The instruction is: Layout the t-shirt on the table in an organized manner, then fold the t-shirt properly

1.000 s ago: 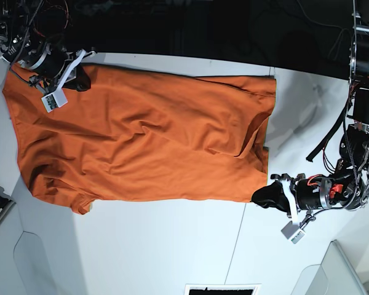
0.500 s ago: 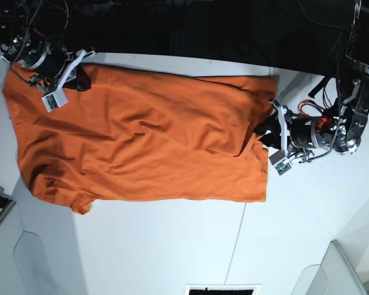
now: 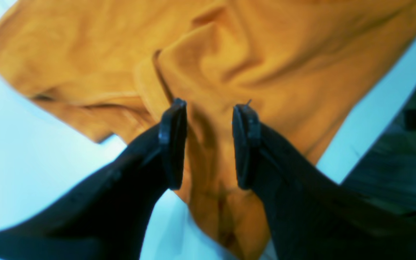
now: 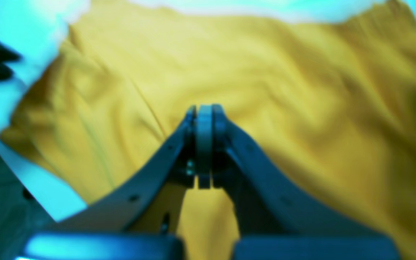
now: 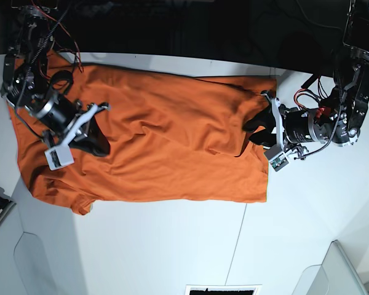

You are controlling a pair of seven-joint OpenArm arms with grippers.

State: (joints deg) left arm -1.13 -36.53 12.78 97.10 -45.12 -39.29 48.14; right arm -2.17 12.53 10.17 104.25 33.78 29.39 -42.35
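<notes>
Orange t-shirt (image 5: pixel 154 147) lies spread but wrinkled along the table's (image 5: pixel 172 246) far edge, unfolded. Left gripper (image 3: pixel 208 144) fingers apart over a hem ridge; right gripper (image 4: pixel 204 144) fingers together. Smoothing and folding remain.

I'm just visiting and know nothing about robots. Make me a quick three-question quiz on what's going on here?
1. True or false: the t-shirt lies crumpled in a ball on the table.
2. Which gripper has its jaws parted: the left gripper or the right gripper?
3. Fill in: both grippers are over the ____ cloth.

Key
1. False: it is spread out flat, with wrinkles.
2. The left gripper; its jaws stand apart above a raised fold near the shirt's edge. The right gripper's jaws are pressed together, with nothing seen between them.
3. Orange.
</notes>
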